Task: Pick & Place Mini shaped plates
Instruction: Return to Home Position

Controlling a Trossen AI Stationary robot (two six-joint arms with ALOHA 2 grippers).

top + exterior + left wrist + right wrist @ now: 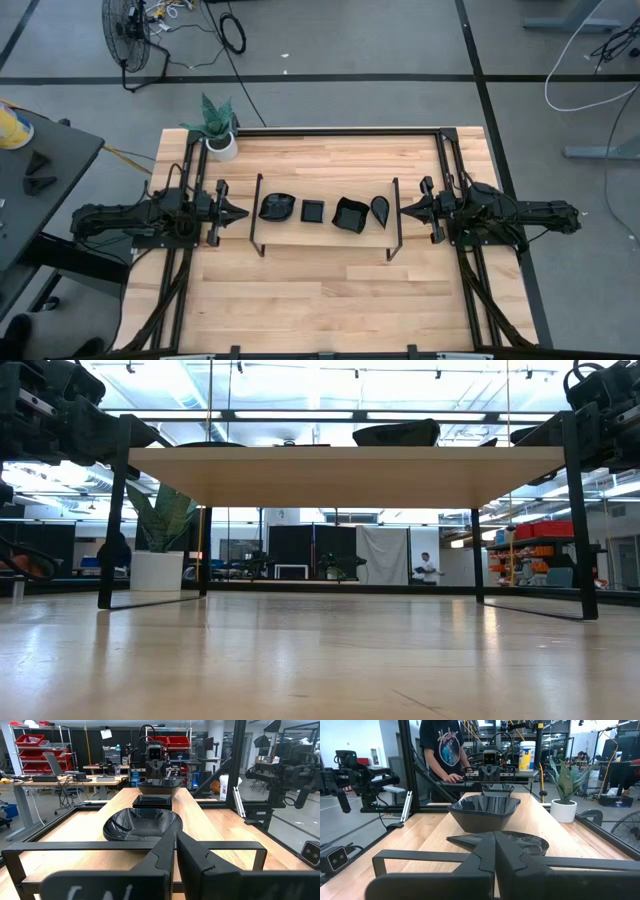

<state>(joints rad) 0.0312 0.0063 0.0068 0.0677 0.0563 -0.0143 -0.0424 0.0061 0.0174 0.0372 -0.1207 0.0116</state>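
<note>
Four small stacks of glossy black mini shaped plates stand in a row on a raised wooden shelf (340,472): a wavy leaf stack (277,207), a small square stack (313,211), a larger square dish stack (350,215) and a teardrop stack (381,208). My left gripper (243,213) hovers level at the shelf's left end, shut, pointing at the leaf stack (142,824). My right gripper (403,209) hovers level at the shelf's right end, shut, pointing at the teardrop stack (520,842). Neither touches anything.
A thin black wire frame (258,215) carries the shelf above the table. A white pot with a green plant (220,135) stands at the far left corner. Bare wood (320,300) lies toward the near edge. A person (442,750) stands beyond the table's left side.
</note>
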